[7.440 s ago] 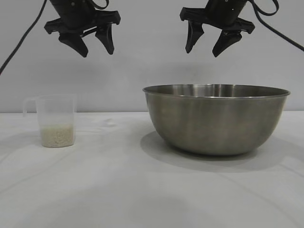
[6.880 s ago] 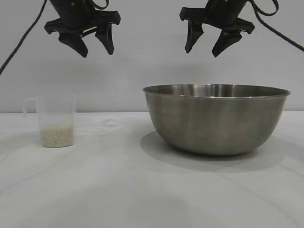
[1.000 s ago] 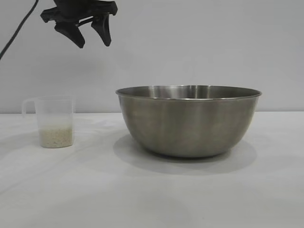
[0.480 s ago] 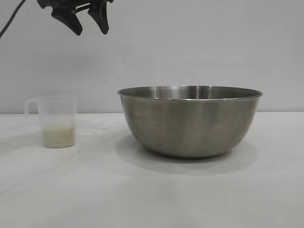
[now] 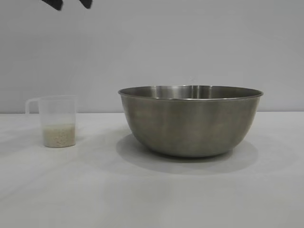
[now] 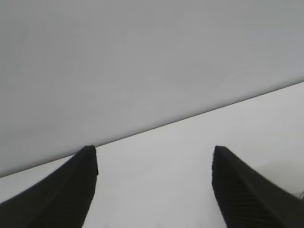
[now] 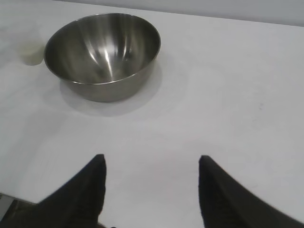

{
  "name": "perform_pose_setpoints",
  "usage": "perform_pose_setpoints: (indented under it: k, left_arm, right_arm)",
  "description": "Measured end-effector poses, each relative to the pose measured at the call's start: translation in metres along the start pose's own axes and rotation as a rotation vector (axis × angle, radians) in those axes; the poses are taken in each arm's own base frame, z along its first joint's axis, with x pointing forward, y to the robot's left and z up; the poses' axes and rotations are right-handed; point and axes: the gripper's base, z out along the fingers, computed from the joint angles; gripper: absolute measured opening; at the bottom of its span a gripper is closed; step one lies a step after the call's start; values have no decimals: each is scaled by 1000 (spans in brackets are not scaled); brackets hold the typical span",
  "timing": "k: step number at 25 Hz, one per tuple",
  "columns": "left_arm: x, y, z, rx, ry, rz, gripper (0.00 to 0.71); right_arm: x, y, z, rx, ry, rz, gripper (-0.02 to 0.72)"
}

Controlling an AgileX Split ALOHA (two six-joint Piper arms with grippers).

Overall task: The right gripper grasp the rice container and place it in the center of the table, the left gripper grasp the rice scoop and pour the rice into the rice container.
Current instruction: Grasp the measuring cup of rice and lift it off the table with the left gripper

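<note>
Exterior view: level look across the worktop (image 5: 152, 199), plain pale wall behind.
Rice container (image 5: 190, 119): standing upright on the worktop, a little right of the middle of the scene, rim level, nothing gripping it.
Rice scoop (image 5: 58, 121): upright on the worktop at the left, well apart from the rice container, loop handle turned to the left.
Rice (image 5: 59, 135): lying in the bottom part of the rice scoop (roughly the lower third).
Left gripper (image 5: 71, 4): high at the upper left edge, above the rice scoop and well clear of it, only two dark tips showing.
Left wrist view: left gripper (image 6: 154, 190) with fingers (image 6: 71, 190) spread apart, nothing between them, bare worktop (image 6: 190, 156) and wall beyond.
Right gripper (image 7: 151, 190): seen only in its own wrist view, held above the worktop (image 7: 228, 95) well back from the rice container (image 7: 102, 52), on the near side toward the exterior camera.
Right fingers (image 7: 80, 194): apart, with nothing between them (only bare worktop).
Right wrist view, bowl: inside of the rice container looking bare and shiny, no grains made out in it.
Right wrist view, scoop: rice scoop (image 7: 32, 52) just beyond the container's rim, partly hidden by it.
</note>
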Motion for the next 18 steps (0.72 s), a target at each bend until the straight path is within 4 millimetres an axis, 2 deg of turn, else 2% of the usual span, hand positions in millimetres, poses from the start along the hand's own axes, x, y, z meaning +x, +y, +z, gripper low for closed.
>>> perform_pose_setpoints:
  k: [2,3,4,6,7,11,12,18]
  left_arm:
    - [14,1,-7,-7,25,-11,447]
    - [21,1,-10,-13,43,-20,447]
    - [27,2,-12,-20,60,-26,375]
    - [38,2,-17,-24,85,-15,303]
    - [43,2,-18,-26,94,-14,279]
    - [59,4,-26,-51,126,-44,293]
    - [63,4,-28,-53,139,-44,252]
    - [89,6,-42,-67,207,-29,267]
  right_arm:
    - [0,0,0,0,0,0,356]
    - [0,0,0,0,0,0,312]
    - [0,0,0,0,0,0,293]
    - [0,0,0,0,0,0,298]
    - [0,0,0,0,0,0,249]
    - [0,0,0,0,0,2,256]
    - [0,0,0,0,0,2,256]
    - [0,0,0,0,0,2,256]
